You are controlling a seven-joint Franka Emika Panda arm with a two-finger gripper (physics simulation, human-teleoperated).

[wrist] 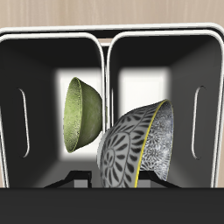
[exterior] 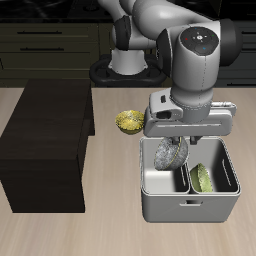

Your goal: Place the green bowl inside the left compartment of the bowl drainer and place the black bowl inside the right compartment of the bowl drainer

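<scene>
The grey bowl drainer [exterior: 168,208] stands near the table's front edge. The green bowl [exterior: 204,177] leans on its side inside the well farther from the dark cabinet. My gripper [exterior: 178,142] hangs over the other well, shut on the rim of the black-and-white bowl [exterior: 170,154], which is tilted on edge with its speckled silvery inside showing. In the wrist view the green bowl [wrist: 82,110] rests against one well's floor, and the black-and-white bowl [wrist: 136,145] hangs close to the camera beside the divider [wrist: 108,61], above the second well. My fingertips show at the bottom there.
A small yellow-gold bowl [exterior: 128,121] sits on the table behind the drainer. A large dark cabinet block [exterior: 45,140] stands beside the drainer. The robot's base [exterior: 130,62] is at the back.
</scene>
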